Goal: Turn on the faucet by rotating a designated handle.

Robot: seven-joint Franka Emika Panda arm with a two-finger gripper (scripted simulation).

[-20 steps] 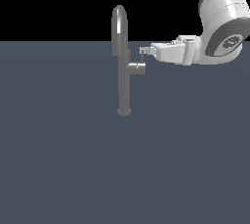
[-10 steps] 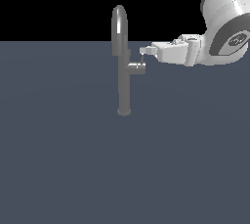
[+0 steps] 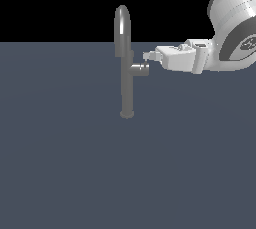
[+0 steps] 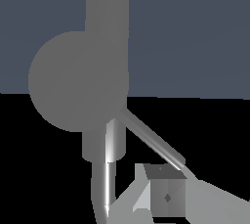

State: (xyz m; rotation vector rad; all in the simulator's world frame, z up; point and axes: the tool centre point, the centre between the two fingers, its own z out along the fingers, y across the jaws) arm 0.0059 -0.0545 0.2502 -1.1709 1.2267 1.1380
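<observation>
Faucet (image 3: 127, 80): you see it upright on the bench (image 3: 75, 163) | Handle (image 4: 154, 140): slanting off the side stub | Gripper (image 3: 147, 56): at the stub's end, beside the handle; you cannot tell its opening or hold

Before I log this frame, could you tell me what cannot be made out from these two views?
- Handle: only a short piece of it shows in the exterior view.
- Gripper: open or shut unclear; the exterior view shows it side-on, and the wrist view's edge cuts the fingers.
- Faucet: its base is outside the wrist view.
</observation>
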